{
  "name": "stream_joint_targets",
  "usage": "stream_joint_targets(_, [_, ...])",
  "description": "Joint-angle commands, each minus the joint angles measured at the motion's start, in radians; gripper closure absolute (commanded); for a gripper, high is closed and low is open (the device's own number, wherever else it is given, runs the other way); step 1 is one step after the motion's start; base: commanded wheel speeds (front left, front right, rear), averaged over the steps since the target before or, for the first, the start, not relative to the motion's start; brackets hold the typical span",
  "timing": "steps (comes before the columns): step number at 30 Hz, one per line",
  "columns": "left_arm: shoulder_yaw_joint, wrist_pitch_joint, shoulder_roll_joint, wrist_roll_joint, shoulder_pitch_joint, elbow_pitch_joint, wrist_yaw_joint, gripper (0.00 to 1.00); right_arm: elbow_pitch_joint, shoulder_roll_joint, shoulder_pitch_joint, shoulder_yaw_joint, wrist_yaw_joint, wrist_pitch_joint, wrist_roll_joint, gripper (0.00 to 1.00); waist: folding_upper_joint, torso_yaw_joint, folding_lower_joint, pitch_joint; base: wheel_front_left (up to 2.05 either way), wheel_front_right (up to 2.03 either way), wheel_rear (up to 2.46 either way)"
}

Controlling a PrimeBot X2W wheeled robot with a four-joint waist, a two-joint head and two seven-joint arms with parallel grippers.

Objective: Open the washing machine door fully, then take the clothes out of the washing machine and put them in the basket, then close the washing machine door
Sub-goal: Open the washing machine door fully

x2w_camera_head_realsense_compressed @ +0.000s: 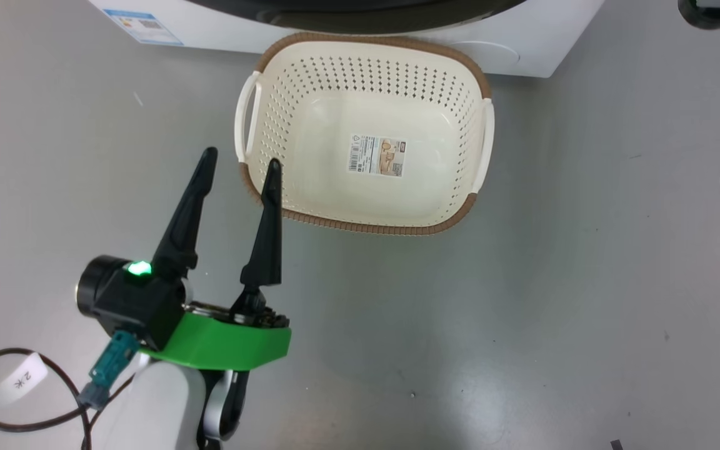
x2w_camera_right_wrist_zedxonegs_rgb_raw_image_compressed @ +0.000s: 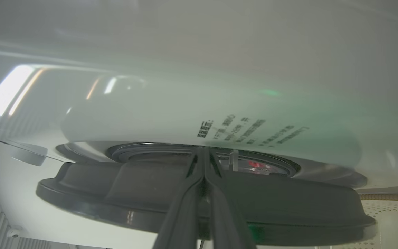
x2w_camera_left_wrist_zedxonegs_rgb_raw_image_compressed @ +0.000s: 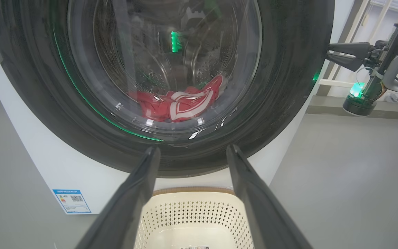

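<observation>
The right gripper [x2w_camera_right_wrist_zedxonegs_rgb_raw_image_compressed: 204, 151], jaws pressed together, is pointing at the door [x2w_camera_right_wrist_zedxonegs_rgb_raw_image_compressed: 116, 197] rim — it should be hooking behind and swinging wide — while the left gripper [x2w_camera_head_realsense_compressed: 242, 156] is hovering, jaws spread.

One washing machine [x2w_camera_left_wrist_zedxonegs_rgb_raw_image_compressed: 47, 166], one door [x2w_camera_left_wrist_zedxonegs_rgb_raw_image_compressed: 288, 86], one basket [x2w_camera_head_realsense_compressed: 366, 69]

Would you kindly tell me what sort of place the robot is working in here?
Likely a laundry corner staged in a lab or test room: a white front-loading washing machine with red clothes in its drum, a perforated basket before it, and a bare grey floor.
</observation>
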Motion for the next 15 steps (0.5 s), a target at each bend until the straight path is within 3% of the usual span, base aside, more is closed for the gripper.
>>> stream_joint_targets(1, [0.024,-0.008,0.018,0.003,-0.013,-0.026,0.000,0.00,-0.021,0.022,-0.033,0.010,0.001,0.007,-0.008,1.00,0.0000,0.003,0.0000,0.004,0.00,0.00,0.00])
stream_joint_targets(15, [0.007,-0.008,0.018,-0.018,-0.022,-0.020,0.008,0.00,0.059,0.041,-0.110,0.033,0.001,0.061,-0.054,1.00,0.0000,0.035,0.0000,0.020,0.00,0.00,0.00])
